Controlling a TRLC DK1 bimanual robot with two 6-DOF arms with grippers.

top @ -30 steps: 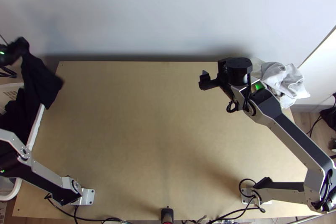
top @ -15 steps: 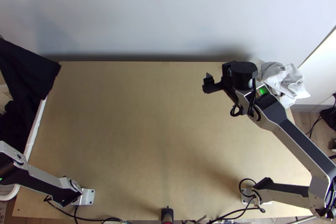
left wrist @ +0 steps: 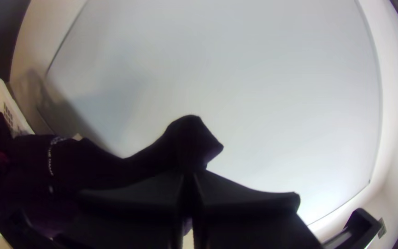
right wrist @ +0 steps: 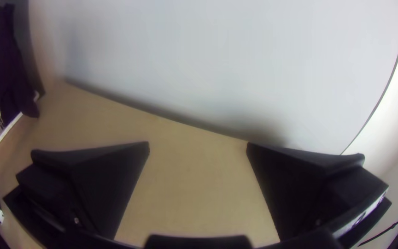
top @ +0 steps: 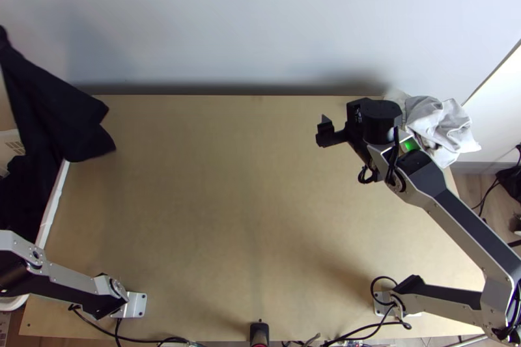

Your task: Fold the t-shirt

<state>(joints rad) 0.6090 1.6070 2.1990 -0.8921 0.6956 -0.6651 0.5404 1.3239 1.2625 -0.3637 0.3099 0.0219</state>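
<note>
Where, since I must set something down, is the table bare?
Bare: the middle of the table, between the basket and the right arm. Crowded: the far right corner, with pale cloth and that arm; the far left corner, where dark cloth hangs; the near edge, with cables.

From my left arm's base (top: 135,306) at near left, the left arm (top: 68,282) stretches away left, its silver links running out past the top view's edge. In its wrist view, I have the left gripper (left wrist: 190,177) with its two broad black fingers (left wrist: 249,203) pressed together. My right arm (top: 465,223) runs right from its base at near right, bends sharply at the elbow (top: 498,308), and angles back to far right, where the right gripper (top: 355,122) has its fingers (right wrist: 102,184) spread wide.
</note>
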